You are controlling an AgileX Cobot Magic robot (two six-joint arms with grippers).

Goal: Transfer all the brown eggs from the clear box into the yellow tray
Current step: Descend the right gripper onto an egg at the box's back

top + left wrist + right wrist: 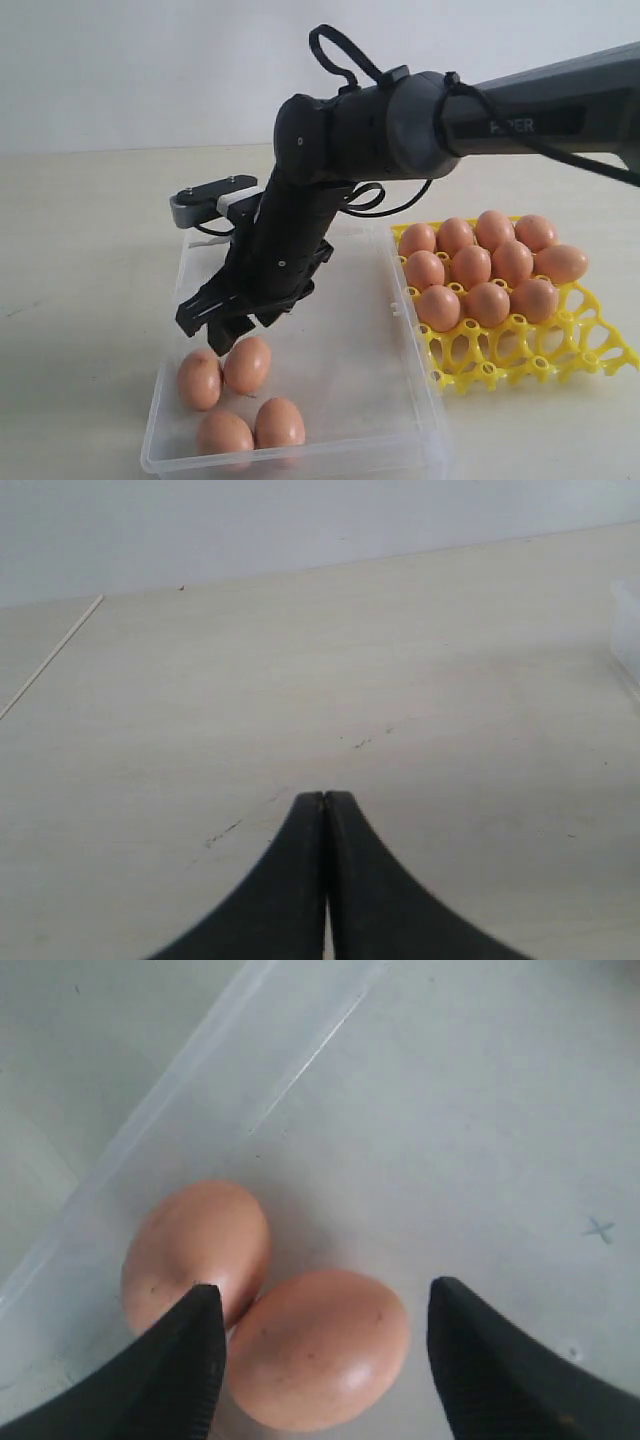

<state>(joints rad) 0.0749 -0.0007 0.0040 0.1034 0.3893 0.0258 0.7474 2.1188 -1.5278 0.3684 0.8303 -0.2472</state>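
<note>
The right gripper (pixel 322 1295) hangs with its jaws spread wide, straddling one brown egg (pixel 320 1350) on the floor of the clear box (pixel 350 340); it pinches nothing yet. That egg lies touching a neighbour (pixel 195 1245), and one fingertip sits right above the seam between them. To my eye, the careful way is to nudge across so that finger slips down beside the chosen shell without riding onto the other. It can then sink until the pads meet the egg at its widest and close softly. Four eggs are left, bunched in the box's near corner. The yellow tray (pixel 520 350) sits just beside the box, its far cups full and its near ones bare. The left gripper (pixel 325 810) is pressed together over the empty table (pixel 300 680).
</note>
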